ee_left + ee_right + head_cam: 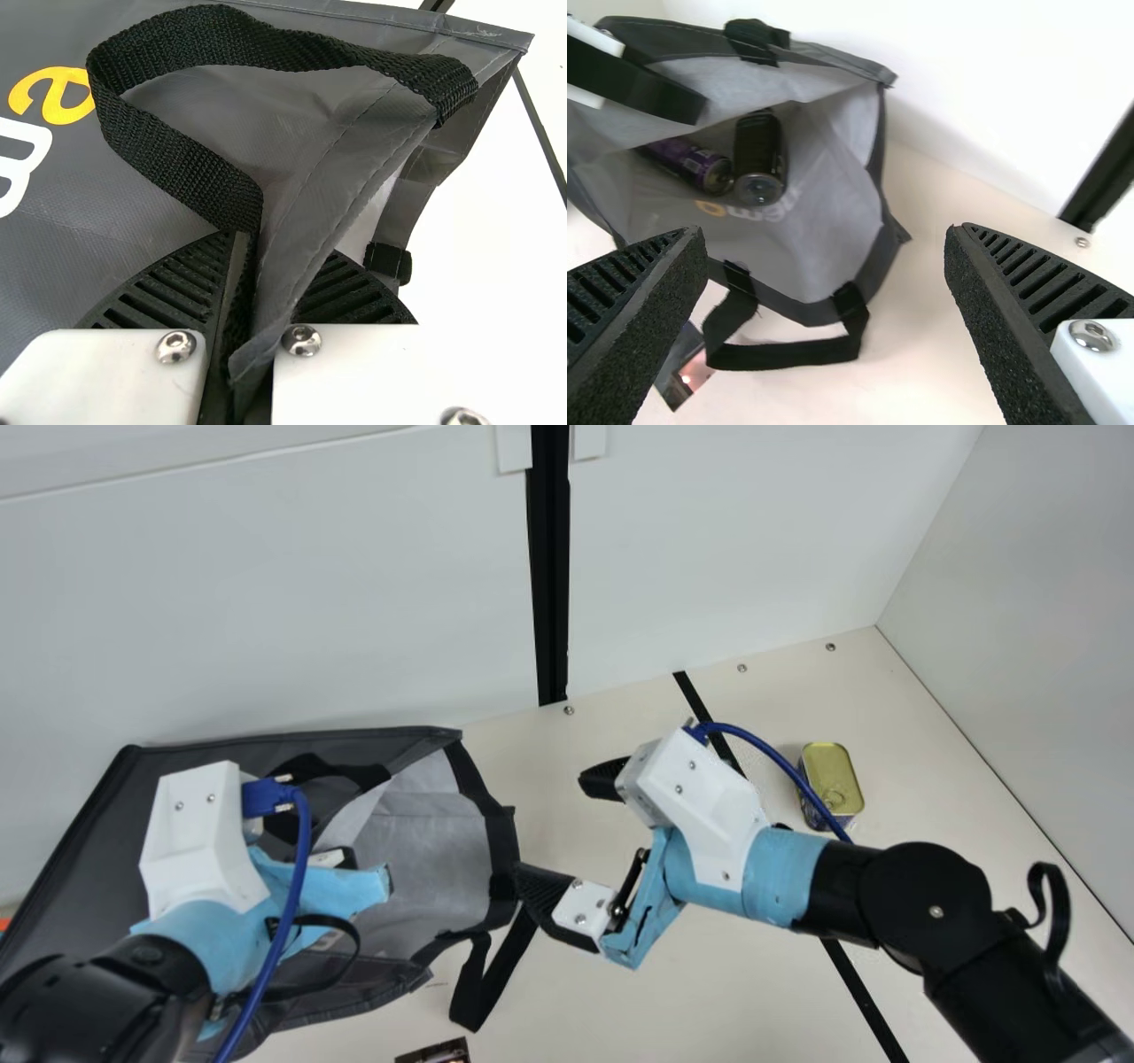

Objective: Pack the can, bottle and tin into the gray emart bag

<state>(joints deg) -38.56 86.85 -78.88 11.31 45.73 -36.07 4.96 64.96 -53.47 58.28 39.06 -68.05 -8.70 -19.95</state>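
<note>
In the main view my left gripper [341,859] is over the gray bag [425,841], which lies on its side. The left wrist view shows the left gripper [239,310] shut on the rim of the gray bag [319,186] beside its black strap. My right gripper [558,824] is open and empty, just right of the bag's mouth; in the right wrist view the right gripper [824,301] has its fingers wide apart. Inside the bag lie a purple can [700,166] and a dark bottle [759,155], side by side. The tin [831,779] stands behind the right arm's wrist.
A dark card-like item [436,1052] lies at the main view's bottom edge. White walls [266,602] rise behind and at the right of the table [620,1010]. A loose bag strap [487,983] hangs from the mouth onto the table.
</note>
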